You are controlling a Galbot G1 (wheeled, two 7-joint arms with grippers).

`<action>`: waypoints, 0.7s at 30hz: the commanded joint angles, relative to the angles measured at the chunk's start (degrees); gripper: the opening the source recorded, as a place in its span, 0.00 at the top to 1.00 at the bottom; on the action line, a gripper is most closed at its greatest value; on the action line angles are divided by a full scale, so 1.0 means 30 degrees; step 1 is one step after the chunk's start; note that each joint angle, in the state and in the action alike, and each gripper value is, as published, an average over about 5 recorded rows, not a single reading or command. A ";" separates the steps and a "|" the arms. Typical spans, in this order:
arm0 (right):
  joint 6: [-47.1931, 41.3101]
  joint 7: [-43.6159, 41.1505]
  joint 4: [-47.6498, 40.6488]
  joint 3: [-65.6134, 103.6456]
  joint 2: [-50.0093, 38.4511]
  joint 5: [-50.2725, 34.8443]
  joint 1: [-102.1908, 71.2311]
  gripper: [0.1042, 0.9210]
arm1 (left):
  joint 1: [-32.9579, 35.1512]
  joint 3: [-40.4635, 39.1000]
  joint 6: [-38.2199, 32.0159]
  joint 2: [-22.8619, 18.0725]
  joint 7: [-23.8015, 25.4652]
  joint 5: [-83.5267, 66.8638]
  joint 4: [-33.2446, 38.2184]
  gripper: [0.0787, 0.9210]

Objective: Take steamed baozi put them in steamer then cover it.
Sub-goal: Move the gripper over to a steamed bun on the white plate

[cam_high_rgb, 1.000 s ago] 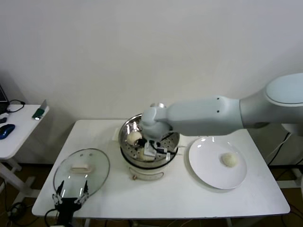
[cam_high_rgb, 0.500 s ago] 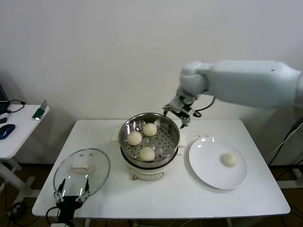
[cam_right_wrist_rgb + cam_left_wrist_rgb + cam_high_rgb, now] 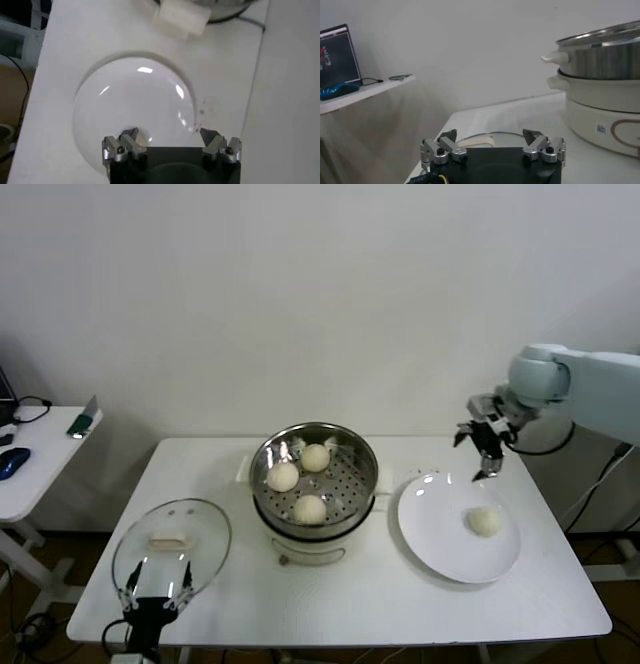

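The steel steamer (image 3: 346, 482) stands mid-table on its cream base and holds three baozi (image 3: 315, 457), (image 3: 283, 476), (image 3: 309, 508). A fourth baozi (image 3: 485, 521) lies on the white plate (image 3: 440, 534) to the steamer's right. My right gripper (image 3: 482, 450) is open and empty, raised above the plate's far edge; in the right wrist view it (image 3: 167, 139) looks down on the plate (image 3: 130, 95). The glass cover (image 3: 195, 529) lies flat at the front left. My left gripper (image 3: 155, 596) is open and low, just in front of the cover (image 3: 485, 137).
A side table (image 3: 40, 454) with a blue mouse and a cable stands to the left. The steamer's side (image 3: 600, 55) rises to one side of the left gripper. The table's front edge (image 3: 400, 634) runs close below the plate and cover.
My right arm has lifted out of the steamer and swung right to above the plate, leaving a third baozi in the steamer. The left arm has not moved.
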State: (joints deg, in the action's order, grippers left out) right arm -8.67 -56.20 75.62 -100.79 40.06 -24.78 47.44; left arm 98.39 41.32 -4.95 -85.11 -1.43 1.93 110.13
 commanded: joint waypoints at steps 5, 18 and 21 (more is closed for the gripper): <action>-0.0993 0.0152 -0.2648 0.3942 -0.1139 0.2328 -0.6807 0.12 | 0.0243 0.0225 -0.0106 -0.0017 -0.0046 0.0044 -0.0075 0.12; -0.0891 0.0340 -0.4968 0.5850 0.0072 0.4125 -0.9298 0.12 | 0.0344 0.0188 -0.0166 -0.0108 -0.0064 0.0185 -0.0188 0.12; -0.0879 0.0359 -0.5308 0.6177 0.0232 0.4233 -0.9686 0.12 | 0.0356 0.0204 -0.0163 -0.0092 -0.0059 0.0201 -0.0194 0.12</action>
State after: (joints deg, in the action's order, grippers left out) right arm -10.90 -55.29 63.89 -86.61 40.06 -14.80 24.88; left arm 99.39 41.92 -5.47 -85.39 -1.65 2.42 109.56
